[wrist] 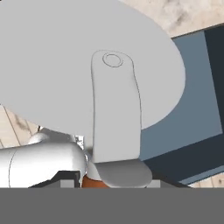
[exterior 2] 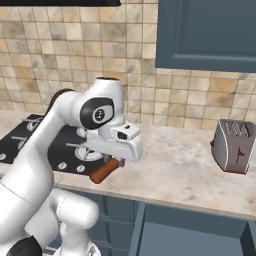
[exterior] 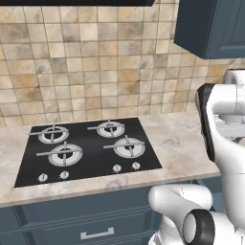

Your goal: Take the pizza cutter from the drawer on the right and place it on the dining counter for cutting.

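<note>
Gripper: the gripper (exterior 2: 116,159) sits at the end of the white arm, above the near edge of the marbled worktop, and is closed around the pizza cutter.
Pizza cutter: the pizza cutter (exterior 2: 106,170) is held up in the air; its reddish-brown handle slants down and left from under the hand in the right base view. In the hand view its round grey wheel blade (wrist: 65,57) looms very close to the camera, with a grey bracket across its middle.
Drawer: the drawer (exterior 2: 190,232) stands pulled out below the worktop, to the right of the arm, its navy walls around a blue-grey floor.
Worktop: the marbled worktop (exterior 2: 180,170) carries a black four-burner hob (exterior: 88,148) on the left and a silver toaster (exterior 2: 232,146) far to the right.
Wall: beige tiles, with a navy wall cabinet (exterior 2: 205,32) above the toaster side.
</note>
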